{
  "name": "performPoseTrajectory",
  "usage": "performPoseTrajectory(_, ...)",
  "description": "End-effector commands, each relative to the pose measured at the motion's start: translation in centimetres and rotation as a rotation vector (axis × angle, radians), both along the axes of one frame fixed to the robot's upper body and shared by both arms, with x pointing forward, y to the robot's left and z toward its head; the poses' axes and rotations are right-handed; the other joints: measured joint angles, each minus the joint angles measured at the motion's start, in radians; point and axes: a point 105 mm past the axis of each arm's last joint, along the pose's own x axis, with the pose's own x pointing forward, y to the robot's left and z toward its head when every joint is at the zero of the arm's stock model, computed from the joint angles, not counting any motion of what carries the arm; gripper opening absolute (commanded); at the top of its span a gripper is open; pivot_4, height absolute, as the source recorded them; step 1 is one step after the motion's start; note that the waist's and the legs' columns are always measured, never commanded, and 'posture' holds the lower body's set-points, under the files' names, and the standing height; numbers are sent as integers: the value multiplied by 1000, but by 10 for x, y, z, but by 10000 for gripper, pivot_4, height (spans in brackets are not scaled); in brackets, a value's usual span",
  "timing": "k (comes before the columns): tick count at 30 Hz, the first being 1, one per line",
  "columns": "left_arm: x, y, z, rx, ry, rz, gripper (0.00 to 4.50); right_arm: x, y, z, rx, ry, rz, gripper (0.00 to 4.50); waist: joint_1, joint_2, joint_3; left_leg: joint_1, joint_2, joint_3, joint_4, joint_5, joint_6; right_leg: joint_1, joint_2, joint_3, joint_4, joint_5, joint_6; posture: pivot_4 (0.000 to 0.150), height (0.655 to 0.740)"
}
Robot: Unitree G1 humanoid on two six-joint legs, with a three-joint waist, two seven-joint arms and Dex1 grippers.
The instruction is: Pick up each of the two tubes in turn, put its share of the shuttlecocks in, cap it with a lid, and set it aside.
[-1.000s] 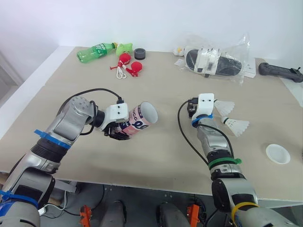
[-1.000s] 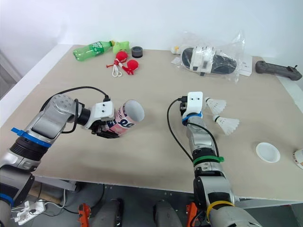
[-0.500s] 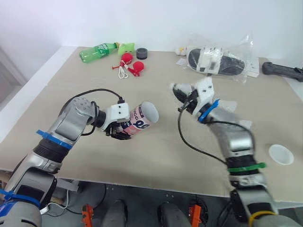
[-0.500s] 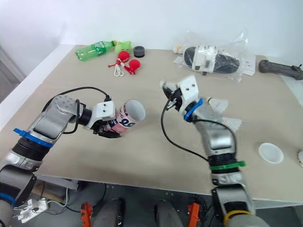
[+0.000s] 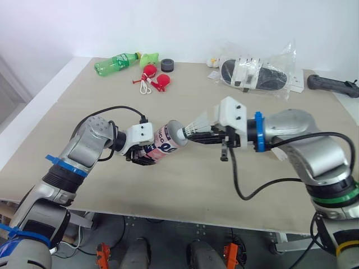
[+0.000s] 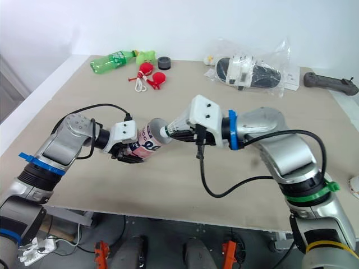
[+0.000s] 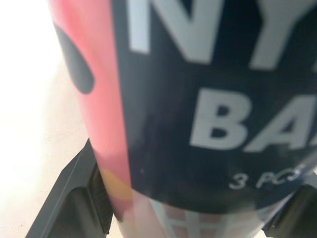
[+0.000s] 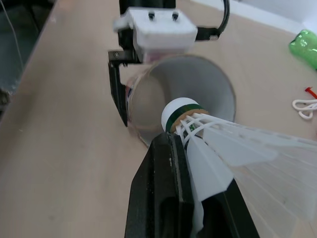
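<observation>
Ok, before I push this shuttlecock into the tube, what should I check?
1. Grip of the left hand on the tube: ok, its fingers clamp the sides.
2. Tube mouth open and facing the right hand: ok.
3. The shuttlecock pointing cork first: ok.
4. The cork lined up inside the tube's rim: ok in the right wrist view.
5. Right hand's hold on the shuttlecock: ok, pinched just behind the cork.
6. Room left inside the tube: cannot tell, its depth is hidden.

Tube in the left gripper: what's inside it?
Through its open mouth, the tube shows a bare inner wall. The shuttlecock in the right gripper sits at the mouth and hides part of the wall and the far end.
</observation>
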Motion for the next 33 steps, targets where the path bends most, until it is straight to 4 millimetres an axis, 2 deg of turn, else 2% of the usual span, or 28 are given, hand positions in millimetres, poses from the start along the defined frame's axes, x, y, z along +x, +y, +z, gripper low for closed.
performPoseTrajectory(1, -7, -3, -17, 22, 57, -17, 29684, 1, 5, 12, 1, -67, 14, 710, 1, 0, 0, -1, 0, 0, 0, 0, 0, 0, 0, 0, 0, 0, -1, 1500, 7400)
performPoseTrajectory(5, -6, -3, -17, 21, 56, -13, 29684, 2, 9, 16, 16, -75, 22, 15073, 2, 0, 0, -1, -1, 0, 0, 0, 0, -1, -1, 0, 0, 1, -2, 1500, 7400)
performPoseTrajectory(9, -6, -3, -17, 19, 58, -12, 29684, 1, 11, 21, 35, -84, 26, 35693, 1, 0, 0, -1, -1, 0, 0, 0, 0, -1, -1, -1, 0, 1, -2, 1500, 7400)
performPoseTrajectory(11, -7, -3, -18, 18, 60, -12, 29684, -1, 8, 31, 89, -84, 16, 44528, 1, 0, 0, -1, -1, 0, 0, 0, 0, 0, -1, -1, 0, 1, -1, 1500, 7400)
performPoseTrajectory(15, -6, -3, -18, 9, 62, -3, 29684, -5, -26, 50, 263, -66, -128, 44528, 9, 0, 0, -2, -1, -1, 0, 0, 0, 0, -1, -1, 0, 1, -2, 1500, 7400)
performPoseTrajectory(18, -6, -3, -19, 6, 63, -1, 29684, -4, -63, 49, 360, -63, -317, 44528, 14, -1, -1, -2, -1, -1, 0, 0, 0, 0, -2, -1, -1, 2, -3, 1500, 7400)
performPoseTrajectory(21, -5, -2, -20, 2, 66, 1, 29684, 1, -112, 35, 427, -80, -587, 44528, 17, -2, -1, -2, -1, -1, 0, 0, 0, 1, -2, -1, -1, 2, -3, 1500, 7400)
performPoseTrajectory(24, -5, -3, -21, 0, 72, 1, 29684, -3, -168, 8, 443, -107, -874, 44528, 18, -1, -2, -1, -1, 0, 0, 0, 0, 0, -1, -1, 0, 1, -2, 1500, 7400)
performPoseTrajectory(28, -6, -6, -23, -3, 85, -15, 29684, -22, -204, -26, 443, -81, -1069, 44528, 18, 3, -5, 0, -1, 1, 0, 0, 0, 1, -1, 0, 0, 0, 1, 1500, 7400)
performPoseTrajectory(33, -7, -10, -25, -4, 95, -32, 29684, -32, -217, -52, 432, -56, -1178, 44528, 16, 8, -8, 3, -1, 2, 0, 0, 1, 3, -1, 1, 0, 0, 2, 1500, 7400)
